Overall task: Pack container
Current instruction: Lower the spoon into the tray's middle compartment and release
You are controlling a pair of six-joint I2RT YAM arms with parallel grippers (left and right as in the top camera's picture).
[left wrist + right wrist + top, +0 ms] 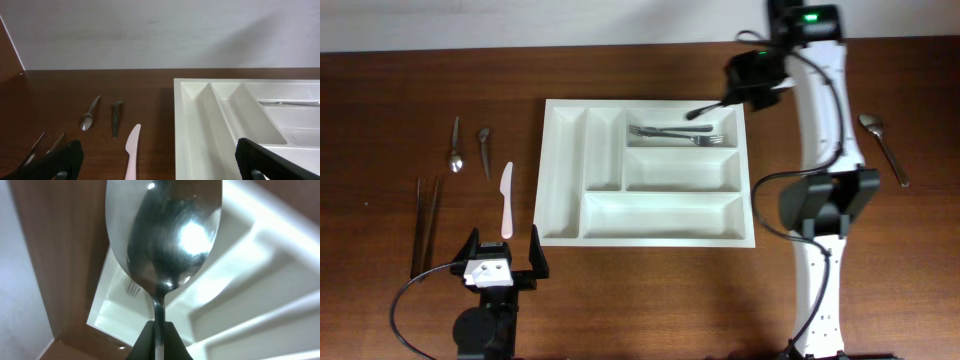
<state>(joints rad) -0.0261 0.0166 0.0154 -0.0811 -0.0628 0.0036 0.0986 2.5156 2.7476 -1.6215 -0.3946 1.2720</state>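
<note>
Dark wood of the table (650, 300) spreads beneath the white container (660, 215), which lies flat at centre with its two narrow compartments to the left and three wide ones to the right. The right arm (825, 150) runs just beside the container's right rim and hides a strip of tabletop. The right gripper (725, 100) hangs over the container's far right corner, clamped on the handle of a steel spoon (165, 235). In the wrist view the bowl is cut off at the top and the tray behind it is blurred. The left gripper (504, 238) sits near the front edge, jaws spread wide and holding nothing. Open wood separates the container from the dark chopsticks (425, 225), faint against the grain, and a white knife (506, 198). Forks (682, 134) lie in the far wide compartment, their number unclear. A small spoon (455, 150) and a shorter metal piece (484, 148) lie far left. A lone spoon (882, 145) lies beyond the right arm.
</note>
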